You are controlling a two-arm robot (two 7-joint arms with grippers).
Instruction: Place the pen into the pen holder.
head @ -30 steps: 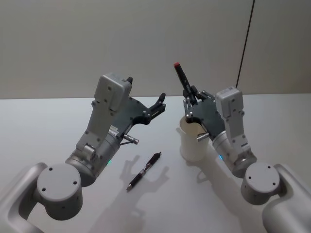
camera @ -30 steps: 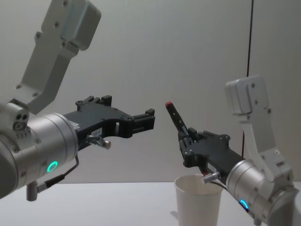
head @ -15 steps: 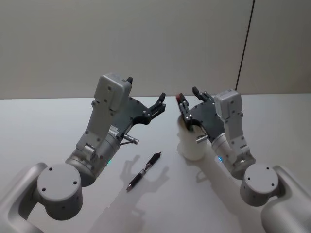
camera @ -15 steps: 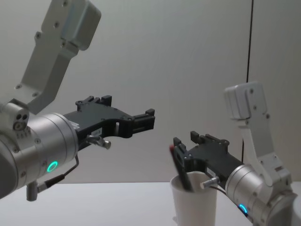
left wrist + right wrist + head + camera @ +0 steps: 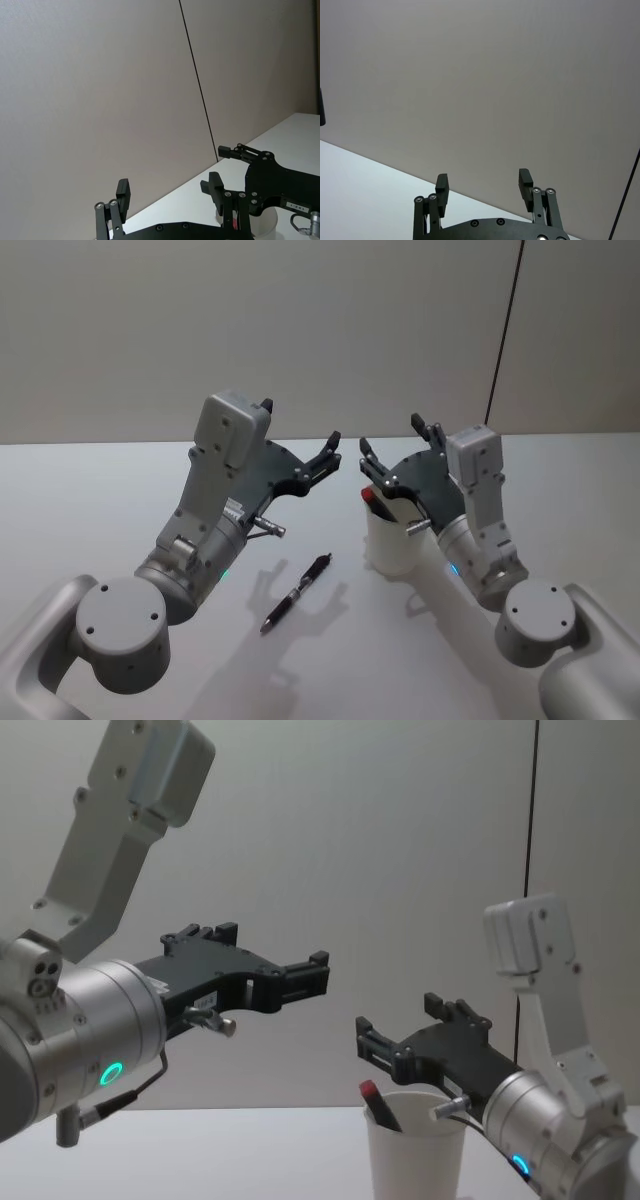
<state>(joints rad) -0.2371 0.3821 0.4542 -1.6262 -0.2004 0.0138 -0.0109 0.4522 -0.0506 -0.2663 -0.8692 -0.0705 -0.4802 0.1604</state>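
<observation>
– Pale table under a grey wall, seen from the head. Where's the pen?
– Standing in the cup, red end up at the left side of the rim. The right gripper hangs just above the cup, jaws apart
– And the left gripper?
– Raised to the cup's left, apart from it, jaws spread and holding nothing. A second pen lies flat on the table between the arms, nearer the robot than the cup
– Left wrist view?
– Its two fingers stand apart with nothing between them. Beyond them is the right gripper over the cup, with a bit of red showing at the rim
– Right wrist?
– Fingers wide apart, wall and table past them
– Chest?
– Cup at the lower right, pen leaning inside against the left rim, red end poking above it. Right gripper just over the rim, jaws apart, not on the pen. Left gripper higher, well to the left
</observation>
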